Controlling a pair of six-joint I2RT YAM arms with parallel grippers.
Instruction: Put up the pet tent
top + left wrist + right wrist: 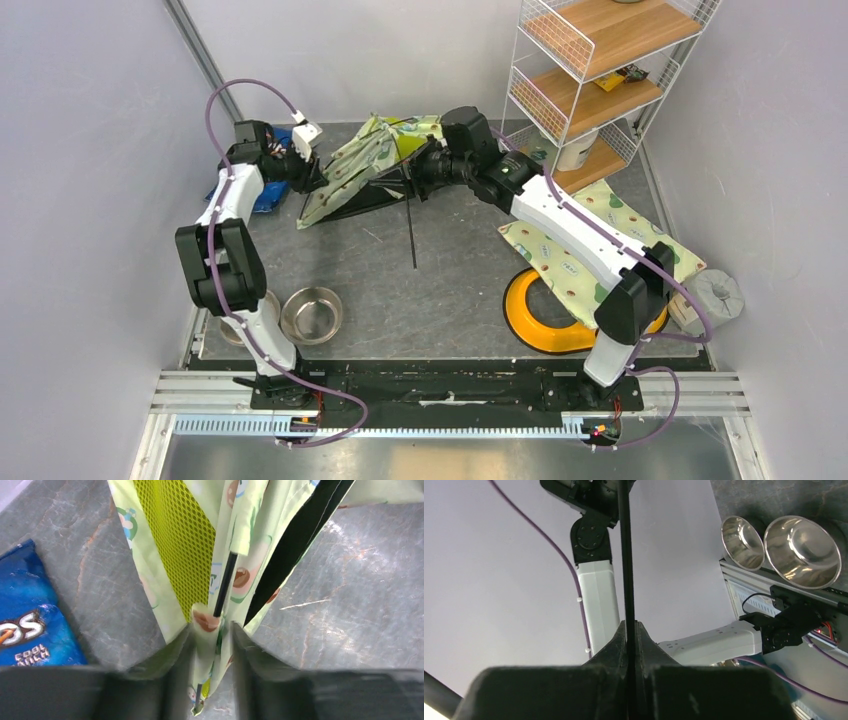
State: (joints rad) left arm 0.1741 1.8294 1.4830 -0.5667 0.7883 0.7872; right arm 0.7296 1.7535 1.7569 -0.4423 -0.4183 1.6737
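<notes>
Little of the setup looked done: the pet tent (pixel 365 165) lay slumped and half-folded at the far middle of the table (pixel 450 300), between the two grippers, with its fabric sagging, no standing frame and no round doorway to be seen. The left gripper (pixel 212 632) was partly open and opening around a corner of the tent, where a black rod ran into a fabric sleeve and the lime mesh lining showed just above. The right gripper (pixel 630 630) was clamped tight on a thin black pole (pixel 625 555), which in the top view jutted from the tent toward the near edge, its outer tip free over the table. By my judgement that pole had yet to be seated and the fabric pulled taut before the tent could stand. As for containers, a steel bowl (pixel 311 313) sat near the left arm's base with a second bowl (pixel 230 333) mostly hidden behind that arm; the right wrist view showed both empty. The wire shelf rack (pixel 580 35) at the far right held a white tub (pixel 578 148) on its lowest shelf and a small yellow packet (pixel 622 78) on the middle one. The matching mat (pixel 625 215) lay draped over a yellow ring (pixel 535 320) on the right, and a blue snack bag (pixel 30 625) lay just beside the left gripper
</notes>
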